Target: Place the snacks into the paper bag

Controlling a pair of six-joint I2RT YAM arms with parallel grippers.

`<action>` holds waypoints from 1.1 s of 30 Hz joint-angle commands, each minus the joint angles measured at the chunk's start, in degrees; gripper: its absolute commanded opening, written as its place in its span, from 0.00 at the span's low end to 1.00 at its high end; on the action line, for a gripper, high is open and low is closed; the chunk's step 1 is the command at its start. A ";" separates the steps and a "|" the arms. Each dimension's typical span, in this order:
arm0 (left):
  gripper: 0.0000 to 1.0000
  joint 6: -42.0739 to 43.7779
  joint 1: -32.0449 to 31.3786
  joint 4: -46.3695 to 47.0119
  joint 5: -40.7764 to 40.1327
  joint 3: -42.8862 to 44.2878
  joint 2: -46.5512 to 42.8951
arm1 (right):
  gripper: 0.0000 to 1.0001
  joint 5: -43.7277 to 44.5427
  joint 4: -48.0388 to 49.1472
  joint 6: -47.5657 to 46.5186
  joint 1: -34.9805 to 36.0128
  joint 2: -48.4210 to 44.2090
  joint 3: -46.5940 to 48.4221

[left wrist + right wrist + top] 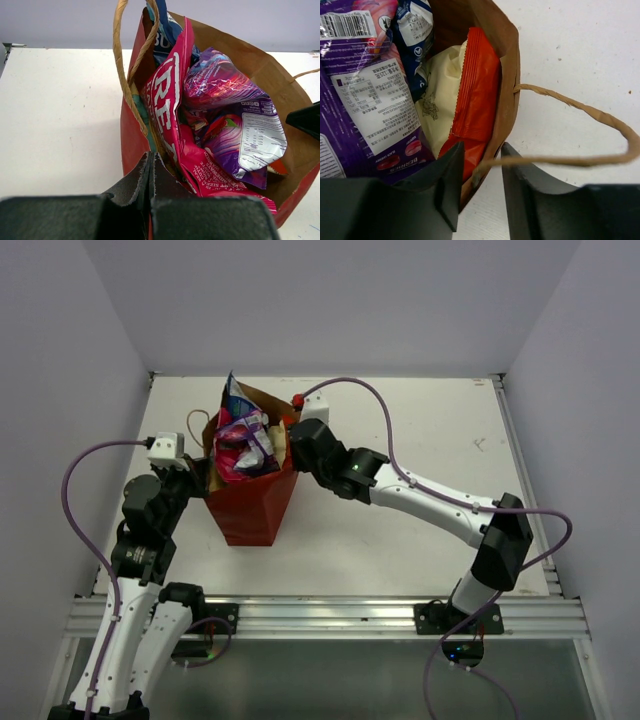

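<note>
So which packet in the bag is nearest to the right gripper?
The orange-red packet, next to the paper bag's brown inner wall beside the right gripper; the purple packet and blue packet lie farther away.

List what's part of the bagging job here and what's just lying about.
Job: paper bag, pink packet, purple packet, blue-white packet, orange-red packet, cream packet, left gripper pinching its rim, right gripper straddling its wall.
Bystanders: table, purple cables, metal rail.
</note>
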 commanded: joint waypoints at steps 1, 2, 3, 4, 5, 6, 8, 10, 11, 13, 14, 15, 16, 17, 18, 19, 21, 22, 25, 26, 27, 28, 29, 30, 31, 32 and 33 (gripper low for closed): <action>0.00 0.54 -0.60 2.24 0.51 0.08 -0.72 | 0.36 -1.66 -1.11 1.90 -0.45 1.66 2.49; 0.00 0.54 -0.60 2.24 0.60 0.00 -0.72 | 0.33 -1.75 -1.20 1.98 -0.46 1.74 2.49; 0.00 0.46 -0.69 2.33 0.60 0.00 -0.72 | 0.20 -1.75 -1.37 1.98 -0.46 1.74 2.49; 0.00 0.46 -0.69 2.42 0.51 0.08 -0.55 | 0.12 -1.75 -1.29 1.90 -0.54 1.74 2.49; 0.00 0.20 -0.69 2.50 0.68 0.17 -0.37 | 0.00 -1.49 -1.37 1.72 -0.46 1.48 2.66; 0.00 -0.33 -0.69 2.68 1.55 0.35 -0.11 | 0.00 -1.49 -1.63 1.37 -0.54 1.48 3.19; 0.00 -1.21 -0.69 3.47 3.05 0.70 0.68 | 0.00 -1.05 -2.51 0.23 -0.46 1.22 4.33; 0.00 -2.62 -0.69 4.34 4.46 0.87 1.04 | 0.00 -0.70 -3.39 -0.82 -0.54 0.52 5.91; 0.00 -2.97 -0.69 4.61 4.72 0.96 1.04 | 0.00 -0.17 -3.74 -1.78 -0.46 0.25 6.87; 0.00 -4.02 -0.69 5.75 6.39 1.23 1.12 | 0.00 0.36 -5.06 -2.84 -0.54 -0.54 7.93; 0.00 -4.64 -0.69 6.36 7.35 1.23 1.21 | 0.00 0.53 -5.50 -3.63 -0.54 -1.32 8.46; 0.00 -6.21 -0.69 8.63 9.97 1.05 1.30 | 0.00 0.62 -6.37 -3.99 -0.46 -1.68 9.51; 0.00 -7.09 -0.69 9.87 11.39 0.96 1.56 | 0.00 0.71 -6.90 -4.25 -0.46 -2.03 9.96; 0.00 -8.06 -0.69 11.19 12.71 0.88 1.83 | 0.00 1.32 -7.26 -4.60 -0.46 -2.90 10.57; 0.00 -9.72 -0.77 12.25 14.55 0.96 2.26 | 0.00 1.32 -8.04 -4.78 -0.46 -3.35 10.75; 0.00 -10.43 -0.77 13.74 15.27 1.22 3.14 | 0.00 1.50 -8.31 -4.87 -0.46 -3.96 10.66; 0.00 -11.84 -1.12 16.37 16.24 1.66 3.76 | 0.00 2.29 -9.19 -5.66 -0.54 -5.54 10.49; 0.00 -12.20 -1.30 17.00 16.42 2.19 4.02 | 0.00 2.38 -9.72 -6.01 -0.46 -5.98 10.49; 0.00 -13.08 -2.00 17.80 15.89 4.55 4.99 | 0.00 3.43 -11.56 -7.33 -0.54 -7.66 10.75; 0.00 -13.34 -2.44 17.27 15.28 5.61 5.34 | 0.00 3.87 -12.79 -7.59 -0.46 -8.62 11.19; 0.00 -13.52 -2.71 17.01 14.84 6.84 5.87 | 0.00 3.96 -13.41 -7.77 -0.46 -9.06 11.54; 0.00 -13.69 -3.06 16.57 14.49 9.55 6.91 | 0.00 3.96 -14.11 -8.12 -0.46 -9.50 11.98; 0.00 -14.04 -3.58 16.22 13.79 11.05 7.45 | 0.00 4.31 -14.99 -8.47 -0.46 -9.94 13.29; 0.00 -14.31 -3.93 15.00 13.43 12.81 8.15 | 0.00 4.75 -17.00 -8.74 -0.46 -10.81 14.08; 0.00 -14.57 -4.20 14.90 13.17 15.96 8.16 | 0.00 5.54 -17.63 -9.35 -0.46 -11.52 14.70; 0.00 -15.10 -4.72 14.90 12.64 17.30 8.07 | 0.00 5.98 -17.81 -9.70 -0.54 -12.22 14.71; 0.00 -15.36 -4.82 14.90 12.64 18.88 8.07 | 0.00 6.59 -17.72 -9.97 -0.46 -13.88 14.27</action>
